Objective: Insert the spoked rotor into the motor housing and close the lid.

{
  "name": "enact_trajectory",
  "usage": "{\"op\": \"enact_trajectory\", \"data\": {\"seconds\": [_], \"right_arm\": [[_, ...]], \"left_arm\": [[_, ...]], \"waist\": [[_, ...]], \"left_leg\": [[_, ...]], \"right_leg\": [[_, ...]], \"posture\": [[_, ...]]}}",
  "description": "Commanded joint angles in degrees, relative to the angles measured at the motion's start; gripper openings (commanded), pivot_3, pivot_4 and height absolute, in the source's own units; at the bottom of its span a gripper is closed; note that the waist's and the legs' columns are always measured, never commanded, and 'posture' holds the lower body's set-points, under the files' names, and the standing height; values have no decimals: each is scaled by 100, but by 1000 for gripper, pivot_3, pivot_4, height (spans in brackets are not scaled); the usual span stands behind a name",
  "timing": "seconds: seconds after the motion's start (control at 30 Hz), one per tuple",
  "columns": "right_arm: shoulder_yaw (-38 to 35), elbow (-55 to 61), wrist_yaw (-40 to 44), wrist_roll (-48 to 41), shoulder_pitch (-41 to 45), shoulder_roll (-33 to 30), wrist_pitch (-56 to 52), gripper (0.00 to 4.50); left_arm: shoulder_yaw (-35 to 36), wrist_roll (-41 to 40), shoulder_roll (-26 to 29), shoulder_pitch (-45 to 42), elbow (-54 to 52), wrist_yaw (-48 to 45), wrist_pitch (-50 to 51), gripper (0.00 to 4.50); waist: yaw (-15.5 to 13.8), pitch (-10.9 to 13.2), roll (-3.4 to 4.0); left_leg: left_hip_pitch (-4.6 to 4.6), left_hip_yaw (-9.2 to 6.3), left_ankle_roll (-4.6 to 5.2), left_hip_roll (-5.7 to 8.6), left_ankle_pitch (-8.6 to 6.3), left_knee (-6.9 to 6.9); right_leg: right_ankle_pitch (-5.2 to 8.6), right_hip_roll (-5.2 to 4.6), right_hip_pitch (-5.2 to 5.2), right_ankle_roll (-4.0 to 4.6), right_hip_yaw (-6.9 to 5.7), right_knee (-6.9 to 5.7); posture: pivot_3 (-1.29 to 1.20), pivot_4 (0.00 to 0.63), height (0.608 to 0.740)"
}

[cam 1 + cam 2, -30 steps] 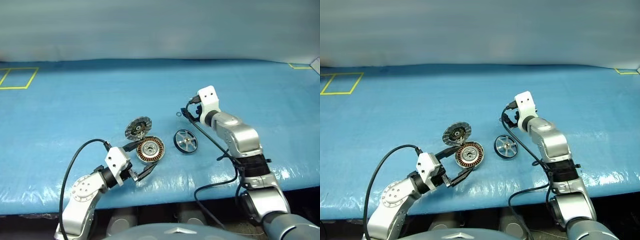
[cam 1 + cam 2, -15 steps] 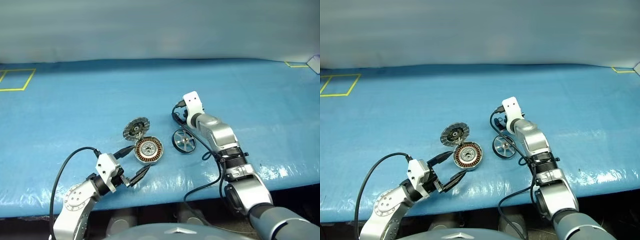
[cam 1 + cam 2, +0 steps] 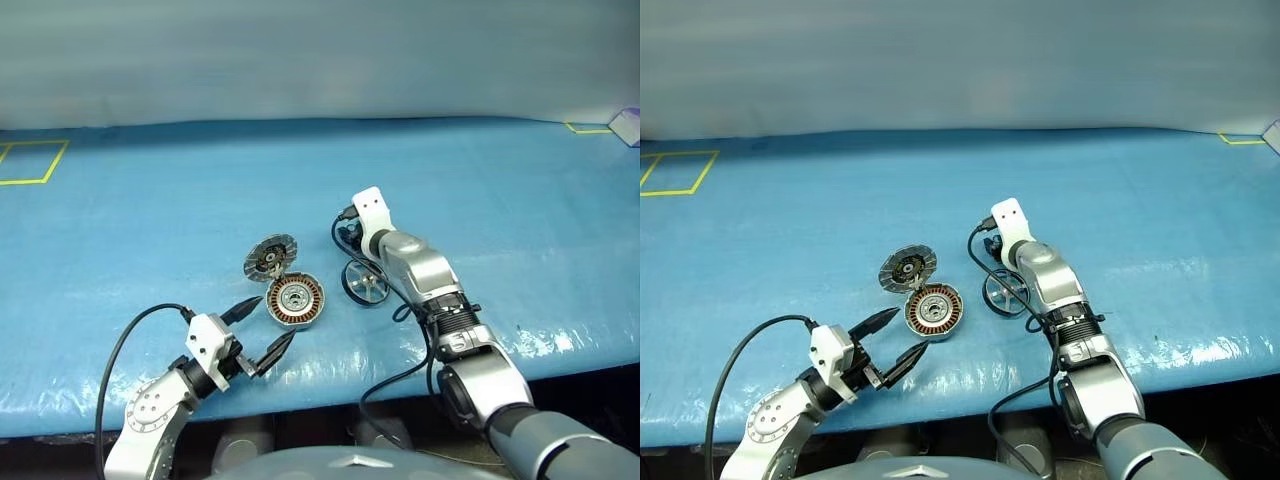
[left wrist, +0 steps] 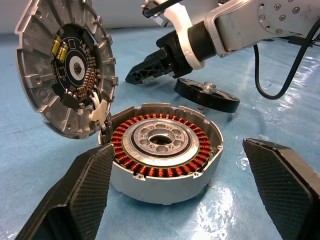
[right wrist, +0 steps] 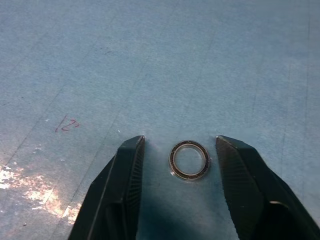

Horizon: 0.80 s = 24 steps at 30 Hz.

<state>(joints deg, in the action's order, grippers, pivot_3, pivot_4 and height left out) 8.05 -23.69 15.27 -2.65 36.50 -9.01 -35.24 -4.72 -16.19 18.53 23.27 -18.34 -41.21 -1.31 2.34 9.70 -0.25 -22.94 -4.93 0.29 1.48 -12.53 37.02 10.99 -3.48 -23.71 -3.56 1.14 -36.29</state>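
Two grippers are seen over one blue table [image 3: 480, 180]. On the right gripper [image 5: 177, 172], the two black fingers [image 5: 122, 185] are parted on either side of one small dark ring [image 5: 189, 160] lying flat; a gap is seen on each side and nothing is held. On the left gripper [image 3: 262, 329], the fingers are spread wide and empty, just before the one motor housing [image 3: 295, 300]. Its one lid [image 3: 271, 257] is stood open at the edge. One spoked rotor [image 3: 362, 284] lies flat just beside the housing.
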Motion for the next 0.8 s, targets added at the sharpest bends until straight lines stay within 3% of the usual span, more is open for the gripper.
{"op": "enact_trajectory", "data": {"seconds": [0.03,0.07,0.23,0.57,0.8], "right_arm": [[-106,226,40,-36,-155,16,-87,1225],[-120,278,29,-36,-194,16,-114,947],[-278,838,-85,-100,-445,53,-340,947],[-601,3056,-154,-268,-684,-146,-804,947],[-211,4937,386,-358,-1351,-967,-1413,947]], "left_arm": [[29,-72,42,2,-28,-16,-165,4500],[26,-75,45,6,-16,-20,-178,4500],[-17,-98,153,-42,27,-89,-66,4500],[-75,-209,209,-320,167,-91,171,4500],[-97,40,86,-400,309,86,-223,4500]], "waist": [[-1,0,0],[-9,0,0],[-21,0,0],[-18,9,14],[-32,9,13]], "left_leg": [[0,0,0,0,0,-1],[0,0,0,-1,0,-2],[-1,-2,-2,-2,-1,-4],[-12,-3,-3,-2,-2,-11],[-22,-7,-14,-3,-9,-14]], "right_leg": [[0,0,0,0,0,0],[0,-1,0,1,0,1],[1,-3,-1,1,-1,5],[2,-2,-12,1,-2,8],[2,-5,-10,1,-5,29]], "posture": [[0,150,740],[0,150,740],[0,150,740],[0,150,740],[0,150,740]]}}
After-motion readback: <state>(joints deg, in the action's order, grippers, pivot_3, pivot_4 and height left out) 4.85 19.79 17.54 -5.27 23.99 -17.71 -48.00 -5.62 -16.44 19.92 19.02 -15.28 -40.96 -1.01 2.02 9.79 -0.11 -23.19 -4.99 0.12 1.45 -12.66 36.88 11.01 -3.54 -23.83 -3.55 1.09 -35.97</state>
